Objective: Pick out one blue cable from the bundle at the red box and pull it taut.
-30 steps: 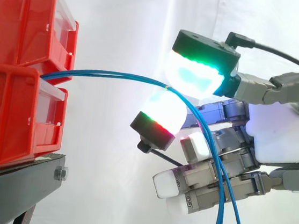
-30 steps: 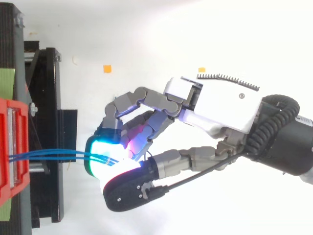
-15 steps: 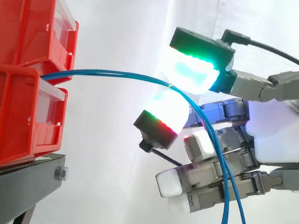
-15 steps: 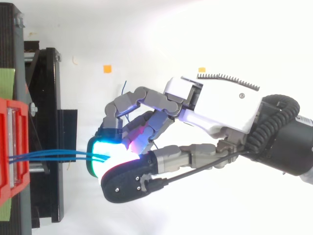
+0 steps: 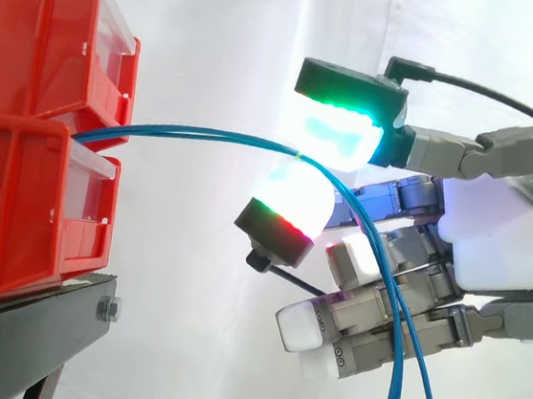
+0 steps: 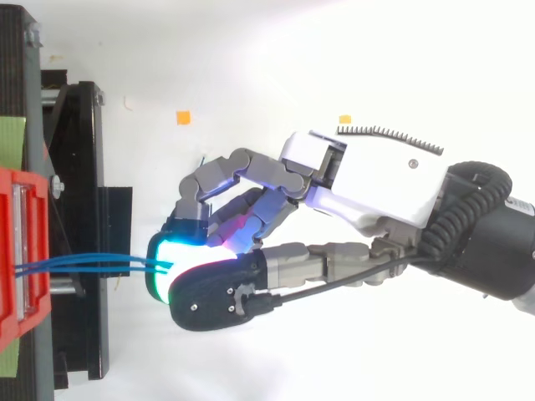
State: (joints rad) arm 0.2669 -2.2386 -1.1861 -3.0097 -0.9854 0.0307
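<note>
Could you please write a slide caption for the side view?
The hand pinches blue cables arching from the stacked red bins, loose ends hanging slack.

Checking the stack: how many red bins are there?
2: the upper bin sits on the lower bin, which rests on the black stand. More may be hidden off-frame.
</note>
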